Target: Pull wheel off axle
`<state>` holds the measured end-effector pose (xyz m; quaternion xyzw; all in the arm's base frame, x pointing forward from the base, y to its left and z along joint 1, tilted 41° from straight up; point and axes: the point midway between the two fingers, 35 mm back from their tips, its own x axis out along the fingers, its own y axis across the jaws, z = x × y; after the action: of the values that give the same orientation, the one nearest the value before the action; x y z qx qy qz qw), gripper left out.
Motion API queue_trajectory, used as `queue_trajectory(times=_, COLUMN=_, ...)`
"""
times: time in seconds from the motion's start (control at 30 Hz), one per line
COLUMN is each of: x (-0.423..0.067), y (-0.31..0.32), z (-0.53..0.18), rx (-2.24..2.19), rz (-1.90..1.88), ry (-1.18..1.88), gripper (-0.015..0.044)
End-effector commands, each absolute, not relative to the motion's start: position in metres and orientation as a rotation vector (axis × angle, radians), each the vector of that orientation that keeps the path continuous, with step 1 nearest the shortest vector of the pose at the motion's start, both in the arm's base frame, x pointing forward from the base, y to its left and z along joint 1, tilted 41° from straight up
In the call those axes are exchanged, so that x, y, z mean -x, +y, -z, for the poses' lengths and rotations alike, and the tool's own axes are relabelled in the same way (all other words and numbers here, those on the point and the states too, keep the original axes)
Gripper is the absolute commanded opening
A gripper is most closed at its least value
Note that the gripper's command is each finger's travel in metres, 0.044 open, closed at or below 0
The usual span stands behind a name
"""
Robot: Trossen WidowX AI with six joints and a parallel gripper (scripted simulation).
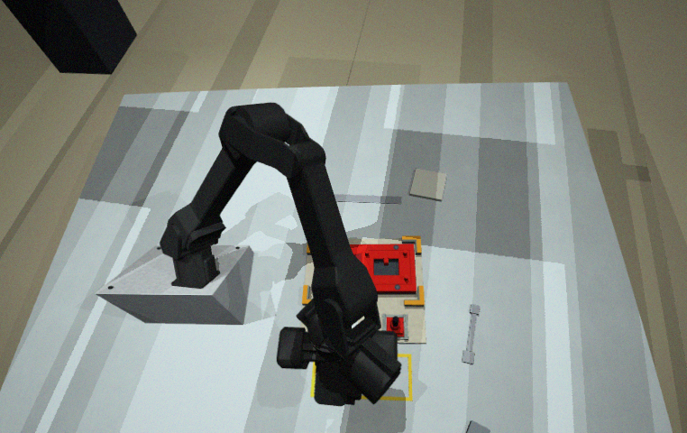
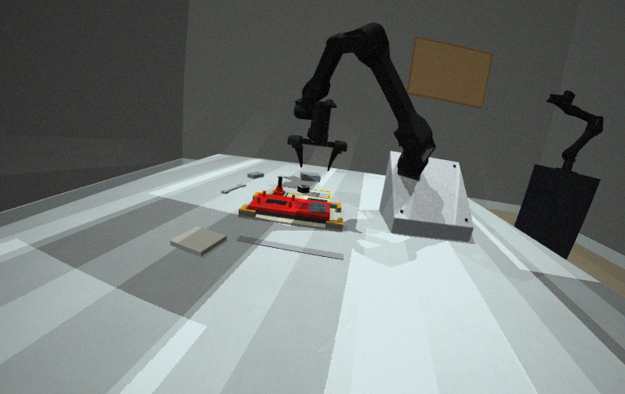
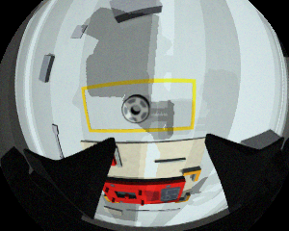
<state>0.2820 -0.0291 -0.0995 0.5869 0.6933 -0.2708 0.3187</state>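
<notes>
- Top view: arm hides the wheel and most of the yellow marked area [image 1: 407, 375].
- Grey block [image 1: 477, 428] cut by lower edge.
- Wrist view: claw [image 3: 159, 154] fingertips mask part of the red fixture [image 3: 144, 191].

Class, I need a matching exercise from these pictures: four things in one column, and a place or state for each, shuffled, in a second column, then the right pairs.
Things
1. wheel
2. end effector
3. red fixture
4. thin grey bar

Places or states
A. on the beige board, between orange corner brackets
B. open, raised above the table
C. lying inside the yellow rectangle
D. alone on the table, beside the board

Pairs: 1-C, 2-B, 3-A, 4-D
</notes>
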Motion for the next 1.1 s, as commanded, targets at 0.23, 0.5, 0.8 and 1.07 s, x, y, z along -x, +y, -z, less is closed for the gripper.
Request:
queue_trajectory(times=0.23, x=-0.231, y=-0.04, z=0.061, rx=-1.537, rz=0.709, ry=1.82, gripper=0.044)
queue_trajectory(times=0.5, x=-0.231, y=-0.04, z=0.061, rx=-1.537, rz=0.709, ry=1.82, gripper=0.044)
queue_trajectory(times=0.8, x=-0.231, y=-0.04, z=0.061, rx=-1.537, rz=0.709, ry=1.82, gripper=0.044)
queue_trajectory(times=1.07, x=-0.231, y=-0.04, z=0.061, rx=-1.537, rz=0.709, ry=1.82, gripper=0.044)
